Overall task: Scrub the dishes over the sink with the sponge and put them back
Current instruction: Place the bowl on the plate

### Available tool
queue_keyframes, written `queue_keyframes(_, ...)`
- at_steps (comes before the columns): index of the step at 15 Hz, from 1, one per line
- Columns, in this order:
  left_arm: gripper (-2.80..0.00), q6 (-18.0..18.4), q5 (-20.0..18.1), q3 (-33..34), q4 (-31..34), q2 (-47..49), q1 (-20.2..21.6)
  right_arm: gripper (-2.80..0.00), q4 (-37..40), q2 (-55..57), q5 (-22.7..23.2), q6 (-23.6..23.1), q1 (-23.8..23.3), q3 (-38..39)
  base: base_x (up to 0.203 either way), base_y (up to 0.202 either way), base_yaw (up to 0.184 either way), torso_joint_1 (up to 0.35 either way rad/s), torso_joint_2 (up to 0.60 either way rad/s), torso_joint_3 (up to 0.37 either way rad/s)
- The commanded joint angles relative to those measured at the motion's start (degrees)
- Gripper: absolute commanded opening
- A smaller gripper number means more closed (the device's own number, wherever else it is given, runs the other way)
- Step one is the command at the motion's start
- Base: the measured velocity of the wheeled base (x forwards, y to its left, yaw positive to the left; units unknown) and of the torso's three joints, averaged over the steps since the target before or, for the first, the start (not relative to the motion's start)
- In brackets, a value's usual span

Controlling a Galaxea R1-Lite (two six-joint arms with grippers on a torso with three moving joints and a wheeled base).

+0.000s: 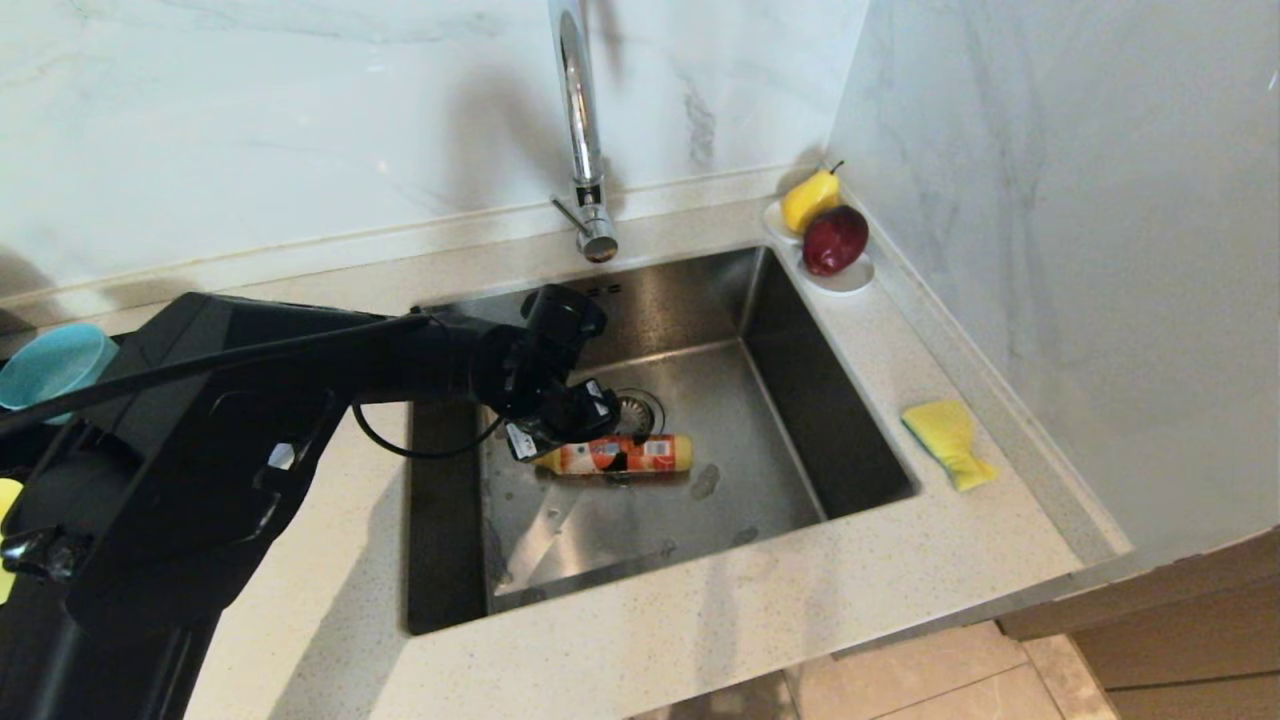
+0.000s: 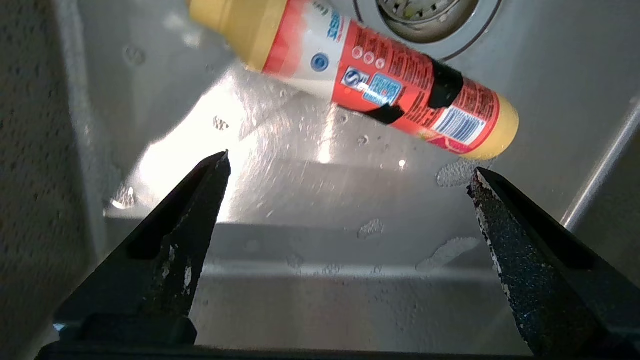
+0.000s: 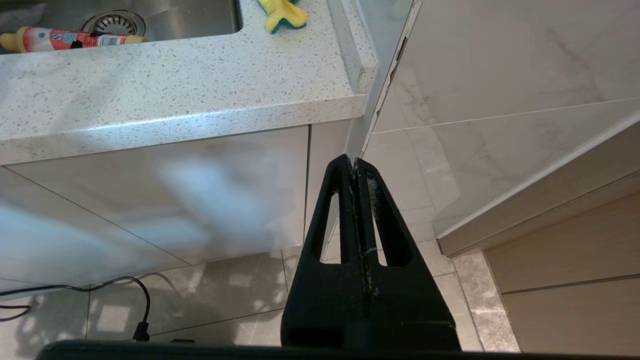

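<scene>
A steel sink [image 1: 800,420] holds an orange bottle [image 1: 620,455] lying on its side beside the drain [image 1: 640,410], with the left claw [image 2: 347,170] spread wide just above it, gripping nothing. The yellow sponge [image 1: 948,440] (green underside) lies crumpled on the tabletop [image 1: 700,640] right of the sink. A teal bowl [image 1: 50,365] is half hidden behind the left arm; the right claw [image 3: 355,167] hangs pressed closed above tabletop height, out in front of the edge.

My head camera looks steeply down from above onto the sink [image 1: 700,400] and the counter [image 1: 880,340] around it. The camera on my left wrist sits low inside the basin, very close to the steel floor, facing the detergent bottle [image 2: 380,85] and the drain [image 2: 430,20]. My right wrist camera hangs above counter height, outside the cabinet front [image 3: 165,195], looking down along it. All 3 views share that bottle.
</scene>
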Motion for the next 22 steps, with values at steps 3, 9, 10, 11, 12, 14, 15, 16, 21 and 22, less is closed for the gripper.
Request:
queue_keyframes(3,0.0,0.74,1.24,0.01,-3.53,0.56,0.0,-2.8,-0.04,0.07,0.02,-0.05,0.0,0.01,0.0,0.0,0.0,0.0,0.0,0.0)
queue_keyframes(9,0.0,6.89,2.92,0.1,-7.89,0.14,-0.09,-2.8,-0.04,-0.01,0.02,-0.05,0.0,0.01,0.0,0.0,0.0,0.0,0.0,0.0)
queue_keyframes(10,0.0,7.76,2.92,0.1,-7.36,-0.16,-0.09,-2.8,-0.04,0.07,0.02,-0.05,0.0,0.01,0.0,0.0,0.0,0.0,0.0,0.0)
queue_keyframes(11,0.0,9.1,2.92,0.31,-7.01,-0.35,-0.09,-2.8,-0.04,0.07,0.02,-0.05,0.0,0.01,0.0,0.0,0.0,0.0,0.0,0.0)
queue_keyframes(12,0.0,10.98,2.84,0.49,-6.38,-0.72,-0.09,-2.8,-0.04,0.07,0.02,-0.05,0.0,0.01,0.0,0.0,0.0,0.0,0.0,0.0)
queue_keyframes(14,0.0,15.59,2.6,0.32,-5.74,-1.24,-0.17,-2.8,-0.04,0.07,0.02,-0.05,0.0,0.01,0.0,0.0,0.0,0.0,0.0,0.0)
queue_keyframes(15,0.0,19.27,2.52,0.29,-5.85,-1.48,-0.21,-2.8,-0.04,0.07,0.02,-0.05,0.0,0.01,0.0,0.0,0.0,0.0,0.0,0.0)
queue_keyframes(16,0.0,23.06,2.46,0.22,-6.02,-1.62,-0.25,-2.8,-0.04,0.07,0.02,-0.05,0.0,0.01,0.0,0.0,0.0,0.0,0.0,0.0)
queue_keyframes(21,0.0,25.11,-1.54,0.3,-5.13,-2.09,-0.27,-2.8,-0.04,0.07,0.02,-0.05,0.0,0.01,0.0,0.0,0.0,0.0,0.0,0.0)
queue_keyframes(22,0.0,20.77,-2.34,0.3,-4.76,-2.01,-0.34,-2.8,-0.04,0.07,0.02,-0.05,0.0,0.01,0.0,0.0,0.0,0.0,0.0,0.0)
